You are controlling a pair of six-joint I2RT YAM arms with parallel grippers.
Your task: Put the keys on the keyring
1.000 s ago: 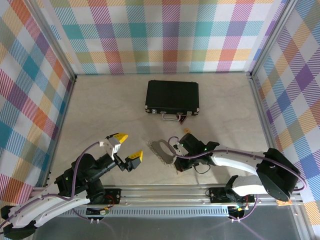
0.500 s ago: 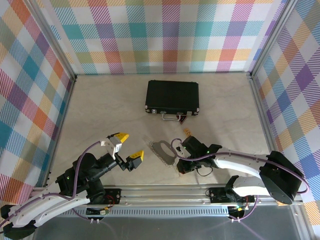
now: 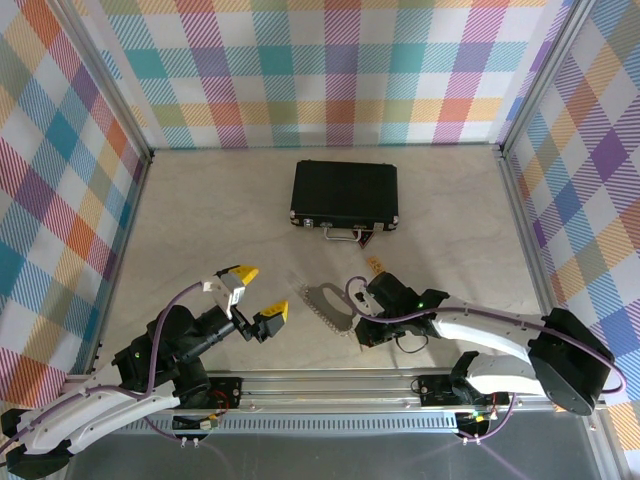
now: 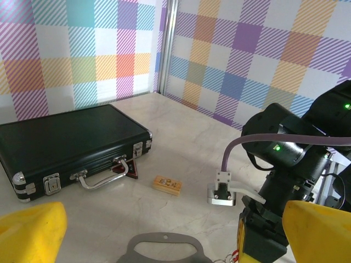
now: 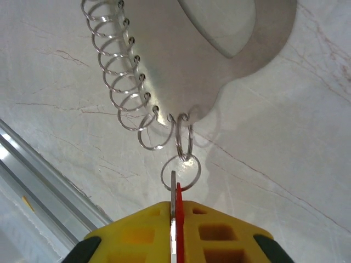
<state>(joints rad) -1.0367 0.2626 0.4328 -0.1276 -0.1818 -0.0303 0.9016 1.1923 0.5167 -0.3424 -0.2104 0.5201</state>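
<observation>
Plainly, the right gripper pinched the small silver key with red plastic head, edge-on, pointing straight at the corner loops of the flat grey-silver oval keyring just ahead; the left gripper gaped wide, farther off.

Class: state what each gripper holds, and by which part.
The right gripper pinches the key edge-on by its red head. The left gripper is open and holds nothing.

Case farthest back — small tag before it, keyring nearer still.
</observation>
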